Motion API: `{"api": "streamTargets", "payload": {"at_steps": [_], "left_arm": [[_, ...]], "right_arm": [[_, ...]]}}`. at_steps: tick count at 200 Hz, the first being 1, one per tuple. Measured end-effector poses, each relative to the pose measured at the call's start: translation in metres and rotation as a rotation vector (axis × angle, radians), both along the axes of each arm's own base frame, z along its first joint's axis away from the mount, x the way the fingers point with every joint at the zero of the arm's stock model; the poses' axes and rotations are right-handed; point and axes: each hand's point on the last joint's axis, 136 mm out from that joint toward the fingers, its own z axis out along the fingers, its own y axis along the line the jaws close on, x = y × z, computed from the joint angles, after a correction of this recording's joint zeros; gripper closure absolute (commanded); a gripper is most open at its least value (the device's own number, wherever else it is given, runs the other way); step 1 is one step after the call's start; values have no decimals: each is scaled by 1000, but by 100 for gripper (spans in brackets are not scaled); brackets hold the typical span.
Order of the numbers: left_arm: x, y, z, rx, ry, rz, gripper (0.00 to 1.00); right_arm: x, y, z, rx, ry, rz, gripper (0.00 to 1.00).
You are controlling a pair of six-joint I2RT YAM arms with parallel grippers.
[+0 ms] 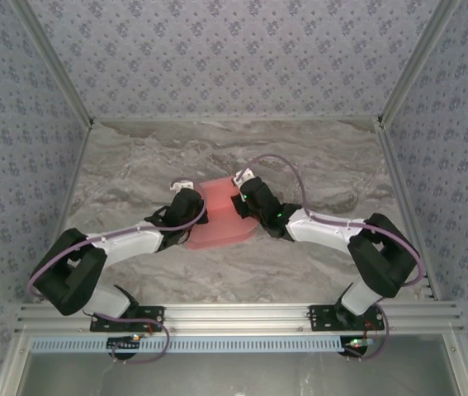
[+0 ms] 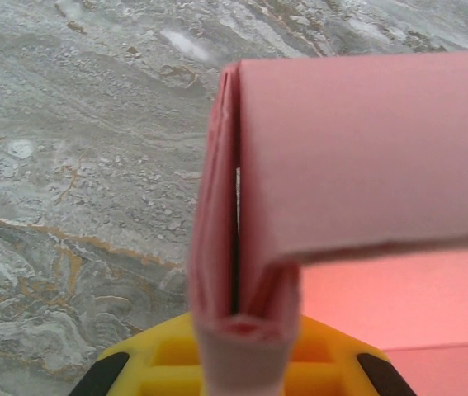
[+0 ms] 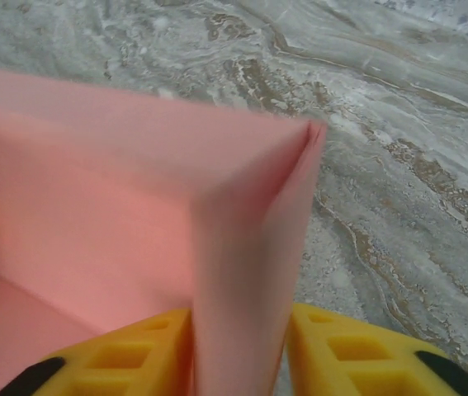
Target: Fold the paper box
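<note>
The salmon-pink paper box (image 1: 217, 219) lies mid-table between both arms, partly raised into walls. My left gripper (image 1: 192, 205) is at its left side. In the left wrist view the left gripper (image 2: 242, 351) is shut on a doubled upright wall of the box (image 2: 366, 165), whose top panel bends off to the right. My right gripper (image 1: 246, 200) is at the box's right side. In the right wrist view the right gripper (image 3: 240, 351) is part open, closing around a folded upright wall of the box (image 3: 93, 190) between its yellow fingers (image 3: 126, 351), not yet gripping it.
The table top (image 1: 134, 165) is grey marble-patterned and bare around the box. Patterned walls with metal frame posts (image 1: 60, 74) close it in on three sides. An aluminium rail (image 1: 234, 318) carrying both arm bases runs along the near edge.
</note>
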Motion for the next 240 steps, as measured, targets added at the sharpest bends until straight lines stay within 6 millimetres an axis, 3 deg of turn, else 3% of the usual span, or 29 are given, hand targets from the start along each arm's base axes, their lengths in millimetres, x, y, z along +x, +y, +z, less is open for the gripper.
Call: {"api": "streamTargets", "payload": {"at_steps": [39,91,114,144,169,199,217,240], "left_arm": [[-5,-1,10,-23,-6,4,61],[-21,-13,60,-149,-80,-102,43],[-38,-18,87,-231,-126,-161,33],[-54,-4,103,-253,-167,-174,21],[-58,14,103,-233,-174,-146,20],[-45,35,91,-190,-154,-124,20],[-42,32,74,-168,-102,-177,22],[-49,9,46,-164,0,-314,23]], "right_arm": [[10,5,3,-9,-40,-22,75],[27,-6,7,14,-72,-47,79],[29,-14,-8,-2,-47,-8,81],[25,-18,-25,-19,1,95,81],[16,-14,-32,-36,17,207,79],[-13,2,-31,-54,3,451,74],[-33,12,-32,-69,4,613,74],[-52,20,-40,-95,18,743,74]]}}
